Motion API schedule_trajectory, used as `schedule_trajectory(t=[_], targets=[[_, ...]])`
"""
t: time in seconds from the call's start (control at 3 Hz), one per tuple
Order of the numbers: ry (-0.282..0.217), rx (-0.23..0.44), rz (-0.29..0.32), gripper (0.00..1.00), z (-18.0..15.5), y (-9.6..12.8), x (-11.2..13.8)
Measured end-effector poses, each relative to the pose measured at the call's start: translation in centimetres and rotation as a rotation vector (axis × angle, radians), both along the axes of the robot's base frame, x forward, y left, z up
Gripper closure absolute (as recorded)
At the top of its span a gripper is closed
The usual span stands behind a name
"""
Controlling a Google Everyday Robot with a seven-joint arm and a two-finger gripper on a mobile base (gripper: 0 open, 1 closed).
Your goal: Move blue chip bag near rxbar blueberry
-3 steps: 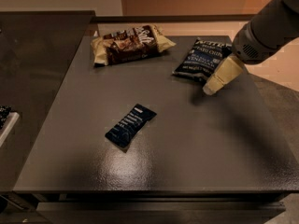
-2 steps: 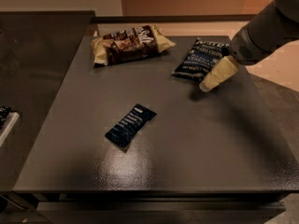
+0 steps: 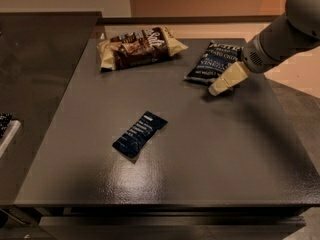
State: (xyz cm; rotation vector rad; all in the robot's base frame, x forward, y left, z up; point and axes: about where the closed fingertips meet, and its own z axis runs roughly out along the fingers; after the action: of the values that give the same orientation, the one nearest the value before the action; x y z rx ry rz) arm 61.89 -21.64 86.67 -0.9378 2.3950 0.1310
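The blue chip bag (image 3: 212, 61) lies flat at the back right of the dark table, white "VINEGAR" lettering showing. The rxbar blueberry (image 3: 139, 134), a small flat navy wrapper with white text, lies near the table's middle, tilted diagonally. My gripper (image 3: 219, 88) reaches in from the right on a grey arm; its cream-coloured tip points down-left and sits at the bag's near right edge, close above the table. The arm covers the bag's right side.
A brown and cream snack bag (image 3: 140, 47) lies at the back left of the table (image 3: 200, 164). A darker counter (image 3: 35, 84) adjoins on the left, with a pale object (image 3: 6, 129) at its left edge. The table's front edge runs along the bottom.
The gripper has moved a little left and down, closer to the near right edge of the blue chip bag. The bags and bar have not moved.
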Motion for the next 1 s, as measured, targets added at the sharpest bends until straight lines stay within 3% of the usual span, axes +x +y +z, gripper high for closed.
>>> schedule_trajectory(t=[0.33, 0.67, 1.0], targets=[[0.004, 0.023, -0.021, 0.00, -0.9, 0.0, 1.2], [0.001, 0.037, -0.023, 0.18, -1.4, 0.4, 2.1], [0.002, 0.049, -0.022, 0.42, -1.9, 0.6, 2.6]])
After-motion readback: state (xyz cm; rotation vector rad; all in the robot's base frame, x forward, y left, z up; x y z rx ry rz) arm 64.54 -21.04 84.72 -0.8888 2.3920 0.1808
